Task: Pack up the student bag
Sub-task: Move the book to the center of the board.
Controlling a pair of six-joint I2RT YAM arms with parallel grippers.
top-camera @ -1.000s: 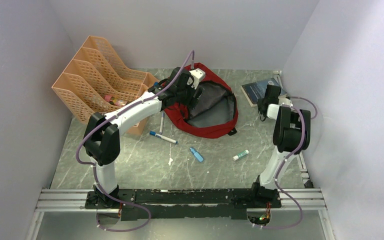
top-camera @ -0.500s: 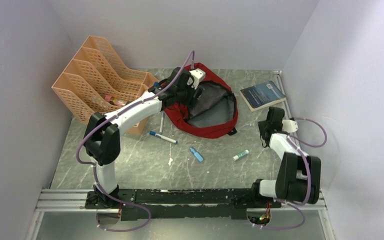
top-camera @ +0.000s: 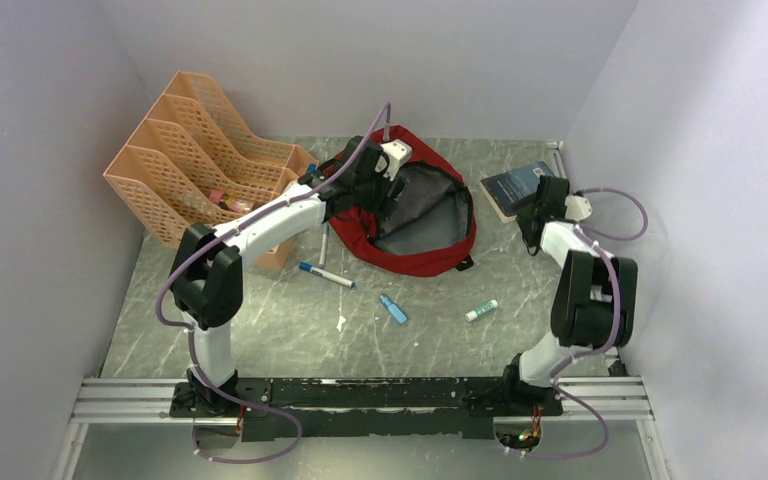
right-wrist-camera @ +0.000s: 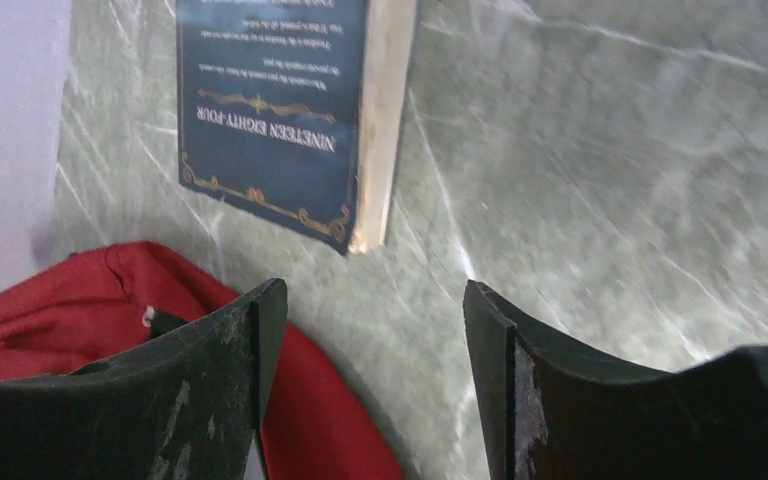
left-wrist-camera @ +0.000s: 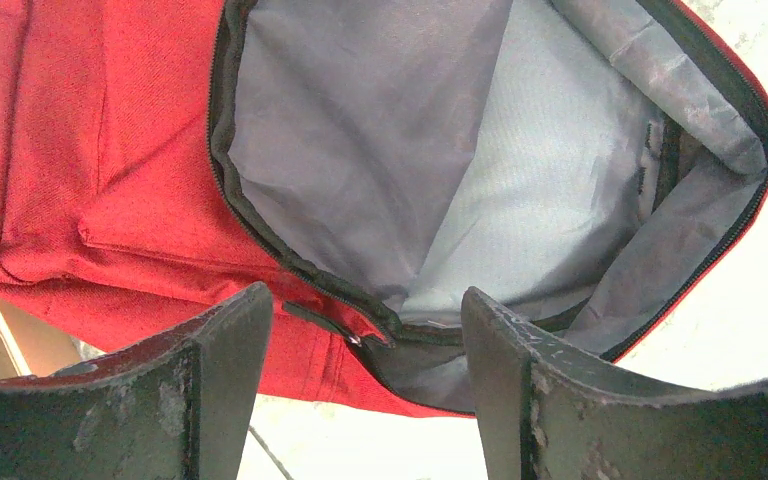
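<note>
The student bag [top-camera: 430, 250] lies unzipped at the back middle of the table, dark red with its grey lining [left-wrist-camera: 460, 150] showing. My left gripper [top-camera: 368, 188] hovers over the bag's left rim. In its wrist view the left gripper [left-wrist-camera: 365, 300] is open, with the black zipper edge [left-wrist-camera: 340, 300] between the jaws and nothing clamped. My right gripper [top-camera: 537, 207] is open and empty beside a dark blue book [top-camera: 512, 186]. In the right wrist view the right gripper [right-wrist-camera: 370, 295] hangs over bare table, with the book [right-wrist-camera: 270, 110] just ahead and the bag's red edge [right-wrist-camera: 60, 290] at its left.
An orange file rack [top-camera: 200, 160] stands at the back left. In front of the bag lie two pens [top-camera: 325, 275], a small blue item [top-camera: 393, 308] and a green-capped stick [top-camera: 481, 310]. Side walls close in on both sides, and the right one is near the book.
The right arm pulled back toward the near edge, then reached out again to the book, and its jaws opened. The left arm and the bag have stayed put.
</note>
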